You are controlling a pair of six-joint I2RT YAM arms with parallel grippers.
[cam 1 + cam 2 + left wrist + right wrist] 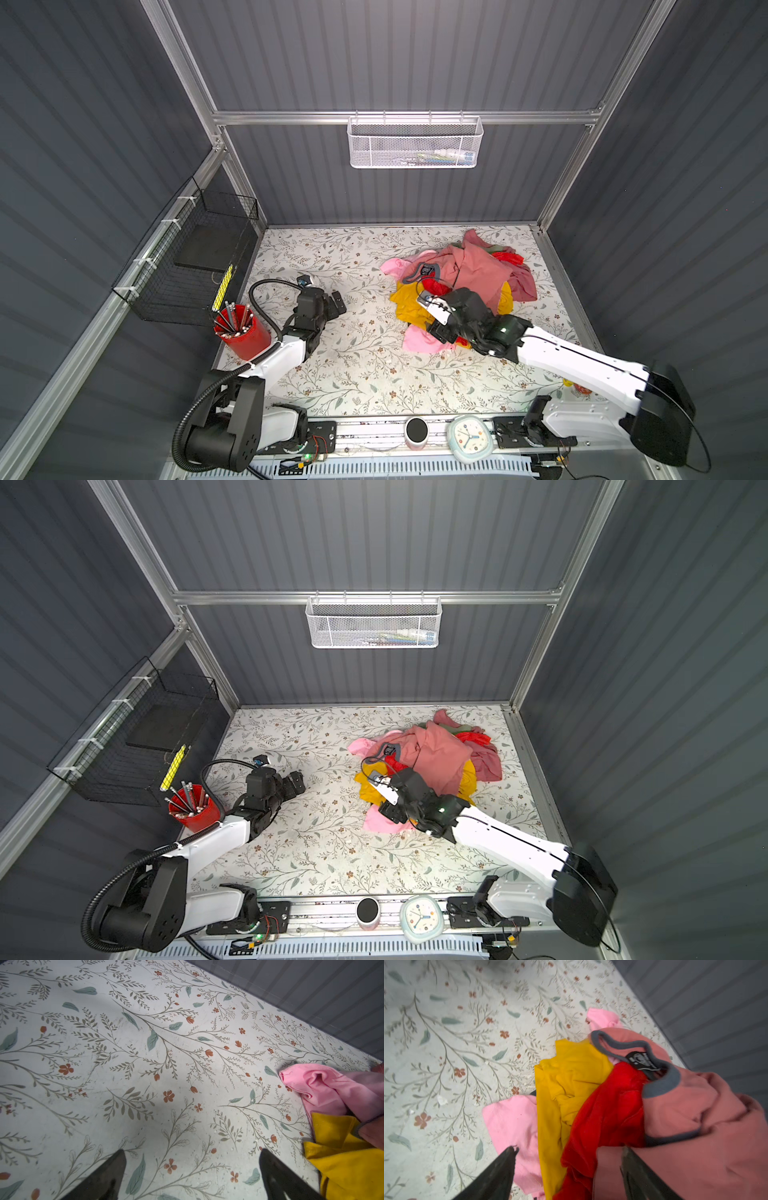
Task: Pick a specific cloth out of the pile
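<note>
Two patches of the cloth [405, 301] are seen in both top views: a wide one at the near left edge of the pile [478, 266] and a narrow strip past the rose garment [695, 1115]. The stretch between is covered by that garment, by the red cloth [608, 1109] and by the right arm's wrist. In the right wrist view the cloth is laid between the pink garment [512, 1122] and the red cloth. Its far end is tucked beside the rose garment's grey neckband, where a black label [642, 1060] is too blurred to be read.

The right gripper [569, 1149] is held spread at the pile, with the cloth and the red cloth between its fingers. Whether any fold is touched cannot be told. In the top views its fingers are seen at the near left of the wrist.

The left gripper [192, 1153] is spread wide over the bare surface [353, 365], near the pile's left edge but apart from it. In the left wrist view the cloth and the pink garment are cut off at the border.

A white mesh basket [415, 143] is hung on the back rail; items inside are dimly seen through the mesh and cannot be named. A black wire basket [187, 257] is fixed to the left wall, with a dark slab [208, 247] in it and a yellow strip [222, 286] at its near end. Pencils [232, 318] are stood in a red cup [243, 338] beside it. A clock [469, 438] is laid at the front rail.
</note>
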